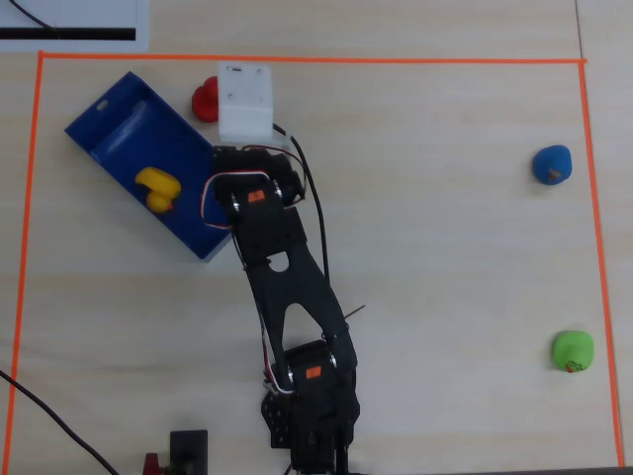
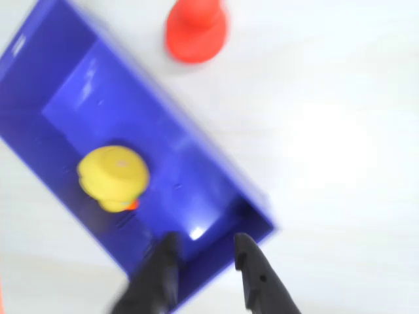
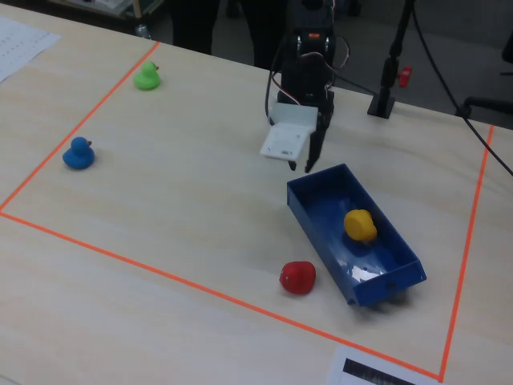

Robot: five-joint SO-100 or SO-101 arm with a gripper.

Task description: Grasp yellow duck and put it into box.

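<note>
the yellow duck (image 1: 158, 188) sits inside the box (image 1: 114, 119); the pincer (image 2: 204, 252) hangs open, empty, above its corner.

The yellow duck (image 1: 157, 187) sits inside the blue box (image 1: 115, 125). A red duck (image 1: 206, 100) lies just beside the box. The black arm (image 1: 287, 287) reaches toward them.

Arm (image 1: 287, 287) stretched forward, wrist angled down, fingers (image 2: 252, 275) slightly parted, empty
</note>
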